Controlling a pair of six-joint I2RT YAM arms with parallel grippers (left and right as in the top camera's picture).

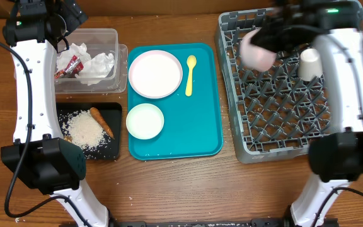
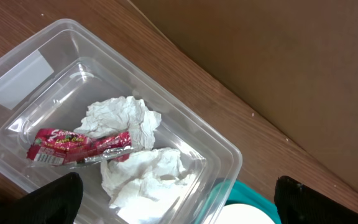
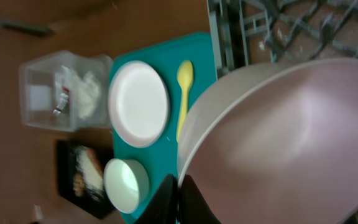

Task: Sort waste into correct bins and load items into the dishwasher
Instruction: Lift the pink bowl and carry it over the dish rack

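My right tool [image 3: 184, 198] is clamped on the rim of a pink bowl [image 1: 257, 50], holding it over the dish rack [image 1: 295, 126] at its 10 o'clock corner — a cup [image 1: 310, 63] stands toward 1 o'clock. My left tool [image 2: 176, 208] hangs wide open above the clear tub [image 2: 17, 68] — napkins [image 2: 123, 118] and wrapper [image 2: 73, 146] lie inside.

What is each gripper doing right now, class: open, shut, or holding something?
Left gripper: open, holding nothing, above the clear tub.
Right gripper: shut on a bowl over the dish rack.
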